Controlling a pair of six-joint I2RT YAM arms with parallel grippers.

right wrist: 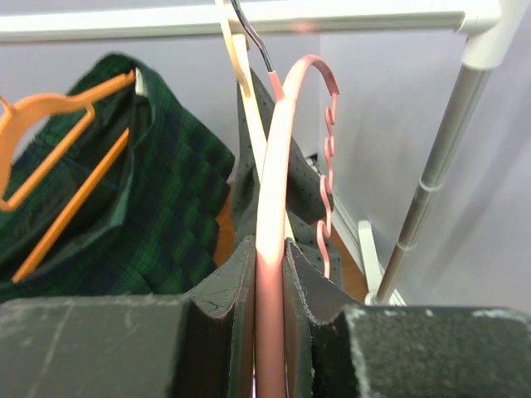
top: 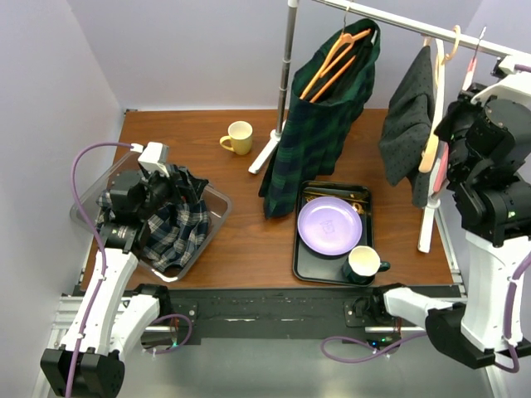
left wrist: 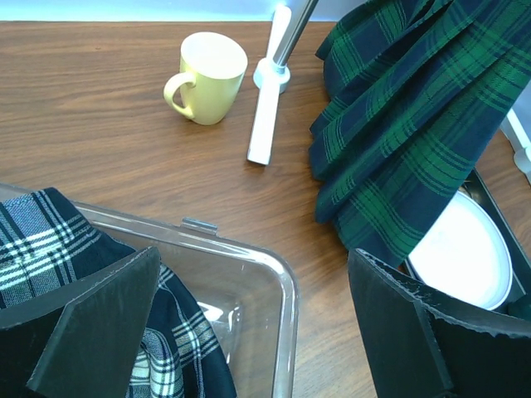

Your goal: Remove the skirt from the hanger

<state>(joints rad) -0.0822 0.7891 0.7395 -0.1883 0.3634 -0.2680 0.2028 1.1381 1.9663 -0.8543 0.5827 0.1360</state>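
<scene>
Gripping: right gripper is pinched tight on the pink hanger, up at the far right end of the rail.
Skirt: the dark grey dotted skirt hangs at that same right end, beyond the fingers. Pretty sure the plaid one in the bin is the one being worked on.
Left gripper: left gripper is spread wide with nothing in it, hovering over the clear bin at the near left.
Done so far: looks late to me. Hanger grabbed, and the skirt is already off it.
Left to do: leave the empty pink hanger on the rail and let go.
Also hanging: 1 green tartan skirt on an orange hanger, mid-rail, nobody touching it.
Hard to tell: a cream hanger sits right beside the pink one, and I can't say how it carries the grey skirt. Waistband and any clips are hidden behind the fingers.
</scene>
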